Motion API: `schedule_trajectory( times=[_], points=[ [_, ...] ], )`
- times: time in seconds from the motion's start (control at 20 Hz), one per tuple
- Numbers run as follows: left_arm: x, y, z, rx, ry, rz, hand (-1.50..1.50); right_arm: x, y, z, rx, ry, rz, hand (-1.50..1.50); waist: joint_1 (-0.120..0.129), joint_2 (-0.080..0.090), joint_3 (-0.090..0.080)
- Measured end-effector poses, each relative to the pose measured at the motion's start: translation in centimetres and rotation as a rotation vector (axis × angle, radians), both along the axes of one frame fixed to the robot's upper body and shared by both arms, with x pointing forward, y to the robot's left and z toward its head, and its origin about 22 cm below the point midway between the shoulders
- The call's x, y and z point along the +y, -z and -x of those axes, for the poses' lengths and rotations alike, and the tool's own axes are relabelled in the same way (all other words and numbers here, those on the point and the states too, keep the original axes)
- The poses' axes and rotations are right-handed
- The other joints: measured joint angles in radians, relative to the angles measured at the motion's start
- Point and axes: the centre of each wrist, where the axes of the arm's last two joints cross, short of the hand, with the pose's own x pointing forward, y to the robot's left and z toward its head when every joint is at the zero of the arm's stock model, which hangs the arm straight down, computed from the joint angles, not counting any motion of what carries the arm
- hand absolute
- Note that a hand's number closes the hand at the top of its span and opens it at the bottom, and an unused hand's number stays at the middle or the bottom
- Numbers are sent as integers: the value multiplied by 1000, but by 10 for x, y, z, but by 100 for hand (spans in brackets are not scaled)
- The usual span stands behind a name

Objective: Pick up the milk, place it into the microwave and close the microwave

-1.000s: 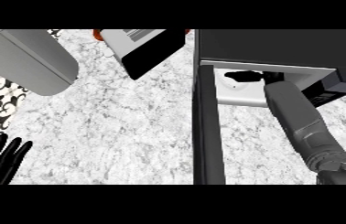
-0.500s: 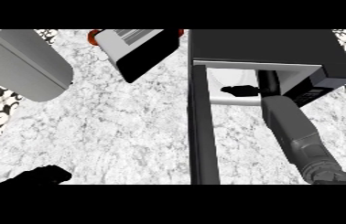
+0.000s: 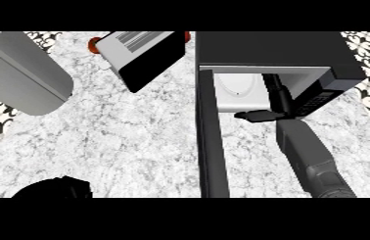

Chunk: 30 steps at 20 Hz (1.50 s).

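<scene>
Seemingly your right hand (image 3: 278, 94) reaches inside the open black microwave (image 3: 274, 50); finger state unclear; milk unseen, door (image 3: 212, 136) unshut.

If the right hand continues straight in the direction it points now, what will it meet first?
The right hand points into the open microwave. Going straight on, it would probably first meet the cavity's back wall, past the white turntable plate. Depth is unclear, and no milk is visible.

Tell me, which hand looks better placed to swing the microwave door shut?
Probably the left hand: it lies outside the open door. The right hand reaches into the microwave, in that door's path.
</scene>
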Motion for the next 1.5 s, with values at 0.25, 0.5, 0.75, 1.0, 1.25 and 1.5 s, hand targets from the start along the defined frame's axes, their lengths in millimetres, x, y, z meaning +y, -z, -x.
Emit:
schedule_trajectory(
  times=[0.25,0.5,0.75,1.0,1.25,1.5],
  points=[
    [-18,1,-3,21,37,-11,150,-11,33,35,26,-15,-4,-150,-21,-8,0],
    [-42,-1,-15,11,93,-48,150,-32,52,68,49,12,6,-150,-37,-7,1],
    [-73,3,-31,0,131,-92,150,-66,65,110,72,75,12,-150,-52,-3,2],
    [-111,11,-56,-24,206,-160,150,-87,69,149,78,100,32,-150,-62,2,2],
    [-146,38,-70,-7,274,-252,150,-108,57,179,49,115,51,-150,-64,5,2],
    [-173,74,-79,3,279,-318,150,-128,35,204,19,91,96,-150,-69,8,1]
  ],
)
